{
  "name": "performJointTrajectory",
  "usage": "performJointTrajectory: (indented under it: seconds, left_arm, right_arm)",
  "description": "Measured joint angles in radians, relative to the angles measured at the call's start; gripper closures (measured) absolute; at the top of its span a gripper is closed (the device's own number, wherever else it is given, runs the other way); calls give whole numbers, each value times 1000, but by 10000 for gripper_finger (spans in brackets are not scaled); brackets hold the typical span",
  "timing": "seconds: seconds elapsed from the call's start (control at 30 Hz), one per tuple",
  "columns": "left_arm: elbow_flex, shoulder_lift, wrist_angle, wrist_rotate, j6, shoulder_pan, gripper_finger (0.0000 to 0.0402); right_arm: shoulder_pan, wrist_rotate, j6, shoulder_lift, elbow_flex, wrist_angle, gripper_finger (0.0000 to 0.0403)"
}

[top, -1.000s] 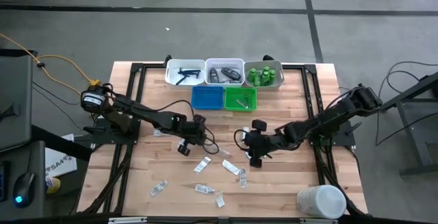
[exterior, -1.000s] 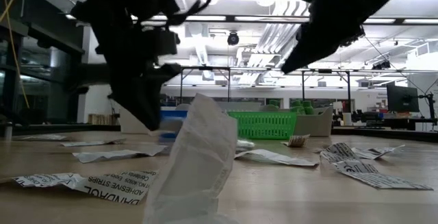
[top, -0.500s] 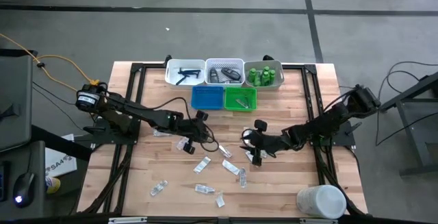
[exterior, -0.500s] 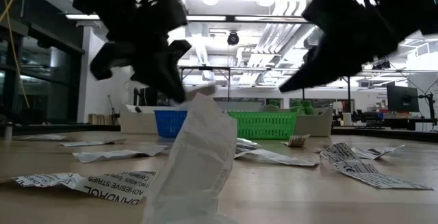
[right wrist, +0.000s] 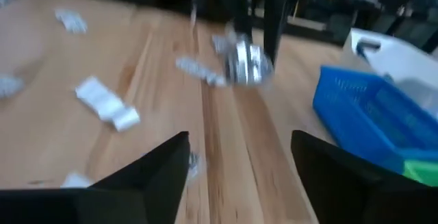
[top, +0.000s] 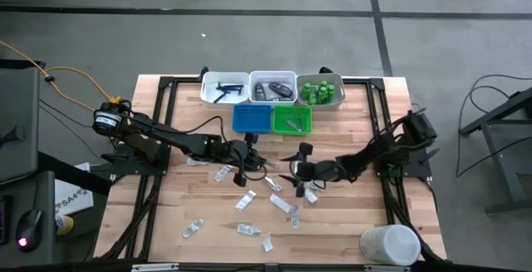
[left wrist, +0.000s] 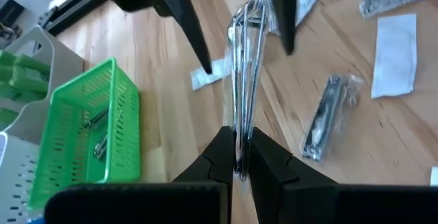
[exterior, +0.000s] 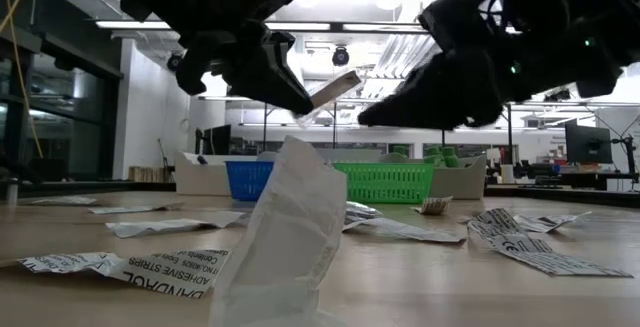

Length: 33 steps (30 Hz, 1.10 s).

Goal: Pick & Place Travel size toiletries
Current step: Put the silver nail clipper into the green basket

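Note:
My left gripper [left wrist: 238,157] is shut on a clear packet [left wrist: 245,59] with a metal piece inside, above the middle of the table. It shows as a pale strip [exterior: 335,87] in the low view. My right gripper [right wrist: 239,145] is open and faces it from the right. Its fingers [left wrist: 191,32] stand on either side of the packet's far end, with a gap showing. More toiletry packets [top: 245,200] lie flat on the wood near the front. Green bottles [top: 320,91] stand in the far right tray. My left gripper pinches the packet's near end [left wrist: 239,138] between its two fingers. The fingers come from the table's left, slanting a little downward. The packet sticks out past the fingertips, tilted upward, edge-on to the wrist camera, lifted clear of the table.
A blue tray [top: 252,118] and a green tray [top: 291,120] sit just beyond the grippers, with three pale trays [top: 273,87] behind them at the far edge. A large white cylinder [top: 389,245] stands at the near right corner.
My left gripper has risen from the table with the packet, gone a little toward the right and tipped up toward level. My right gripper has come down and toward the left, toward the packet, tipping from pointing down to nearly level.

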Motion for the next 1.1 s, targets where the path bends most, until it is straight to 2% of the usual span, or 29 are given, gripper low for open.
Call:
performJointTrajectory:
  seconds: [0.17,0.33,0.6,0.93,1.0,1.1]
  left_arm:
    - [0,0,1,-2,-16,0,384]
    - [0,0,17,-1,-20,0,384]
    - [0,0,78,26,-28,-1,384]
    - [0,0,75,25,-64,-1,384]
    - [0,0,74,26,-75,0,383]
    - [1,0,72,31,-77,-1,354]
  right_arm:
    - [-7,-27,-53,15,6,114,131]
    - [-7,-30,-100,16,38,137,147]
    - [-21,-29,-104,16,78,122,215]
    - [-21,-19,-107,16,82,126,352]
    - [-21,-16,-102,16,82,126,352]
    - [-20,-21,-95,16,82,129,352]
